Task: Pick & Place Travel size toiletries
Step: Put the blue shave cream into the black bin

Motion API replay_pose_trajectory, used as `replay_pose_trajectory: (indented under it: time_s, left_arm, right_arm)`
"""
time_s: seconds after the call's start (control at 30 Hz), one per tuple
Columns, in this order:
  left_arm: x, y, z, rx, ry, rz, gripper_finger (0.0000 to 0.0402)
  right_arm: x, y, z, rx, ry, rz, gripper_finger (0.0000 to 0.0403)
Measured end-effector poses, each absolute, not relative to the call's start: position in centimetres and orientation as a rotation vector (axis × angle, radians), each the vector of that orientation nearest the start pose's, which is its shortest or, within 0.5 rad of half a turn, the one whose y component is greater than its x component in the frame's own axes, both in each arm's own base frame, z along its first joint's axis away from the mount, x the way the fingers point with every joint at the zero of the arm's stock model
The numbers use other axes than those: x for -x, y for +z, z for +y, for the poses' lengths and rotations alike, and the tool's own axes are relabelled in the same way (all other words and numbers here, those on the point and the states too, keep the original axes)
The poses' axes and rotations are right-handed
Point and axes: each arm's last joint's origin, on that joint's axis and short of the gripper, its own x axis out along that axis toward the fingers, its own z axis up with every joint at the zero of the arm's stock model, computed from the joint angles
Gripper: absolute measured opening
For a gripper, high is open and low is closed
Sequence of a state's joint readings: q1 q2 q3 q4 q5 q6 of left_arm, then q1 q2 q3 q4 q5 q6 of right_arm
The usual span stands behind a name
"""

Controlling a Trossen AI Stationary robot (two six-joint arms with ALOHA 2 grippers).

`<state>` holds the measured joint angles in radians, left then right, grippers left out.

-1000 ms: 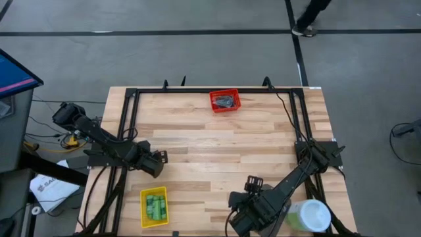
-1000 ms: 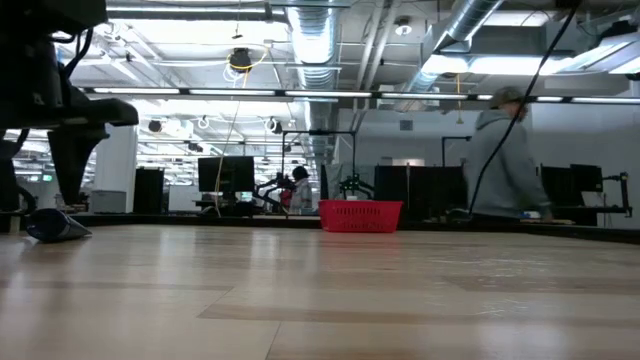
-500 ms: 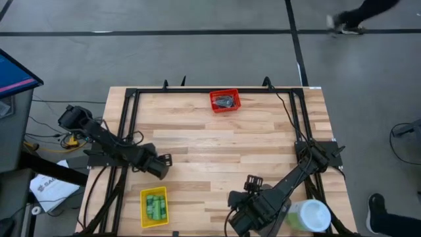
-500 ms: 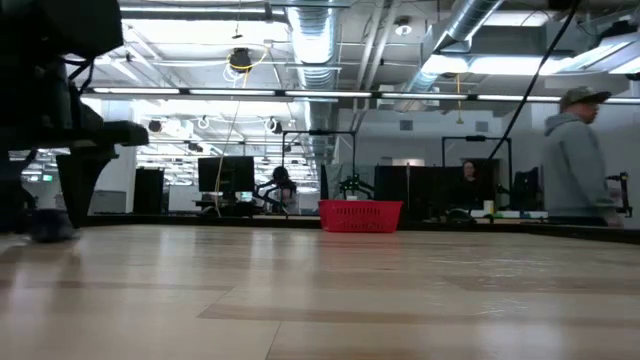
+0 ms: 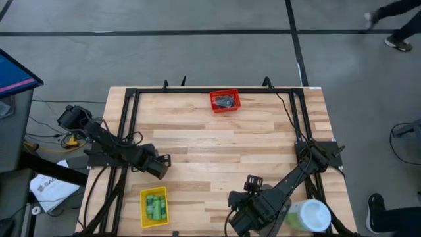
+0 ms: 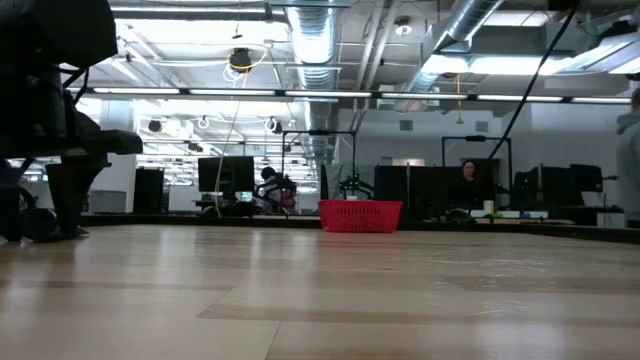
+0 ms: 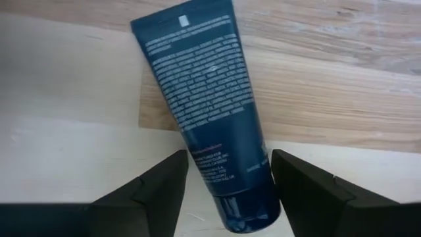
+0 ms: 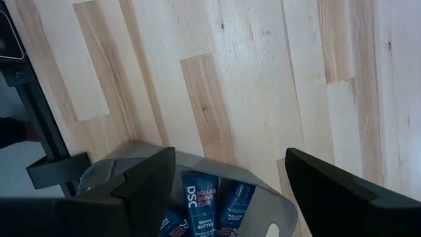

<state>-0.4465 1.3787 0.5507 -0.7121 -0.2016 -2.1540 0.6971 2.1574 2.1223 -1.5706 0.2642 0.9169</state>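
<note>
A dark blue tube (image 7: 204, 85) with pale print lies flat on the wood near the table's left edge. My left gripper (image 7: 230, 161) points down over it, open, with one finger on each side of the tube's cap end. In the high view the gripper (image 5: 160, 168) hides the tube. My right gripper (image 8: 230, 158) hangs open at the near right, above a grey container (image 8: 276, 204) that holds more blue tubes (image 8: 200, 197). Green bottles (image 5: 155, 205) lie in a yellow bin (image 5: 144, 209). Dark pucks (image 5: 225, 101) sit in a red bin (image 5: 225, 93) at the far edge.
A big pale green and white tub (image 5: 309, 216) stands at the near right corner beside the right arm. A black frame (image 5: 128, 118) runs along the table's left, far and right sides. The middle of the table (image 5: 217, 141) is bare wood.
My left gripper has sunk toward the tube and shifted a little toward the near edge, its fingers still apart. The tube has stayed where it lay. A person has walked past behind the table.
</note>
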Motion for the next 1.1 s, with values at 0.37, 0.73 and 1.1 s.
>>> replay_pose_trajectory:
  time_s: [0.37,0.73,1.1]
  left_arm:
    - [-16.5,12.9,-7.3,1.25,1.275,0.938,0.0129]
    - [-16.6,15.0,-7.1,1.169,0.998,0.907,0.0132]
    - [-17.4,19.9,-7.3,0.862,0.385,0.719,0.0134]
  right_arm:
    - [-32.2,27.9,25.4,-0.012,-0.333,1.391,0.0281]
    - [-34.4,27.9,22.7,0.002,-0.346,1.375,0.0281]
    - [-36.1,34.7,15.5,-0.152,-0.333,1.082,0.0281]
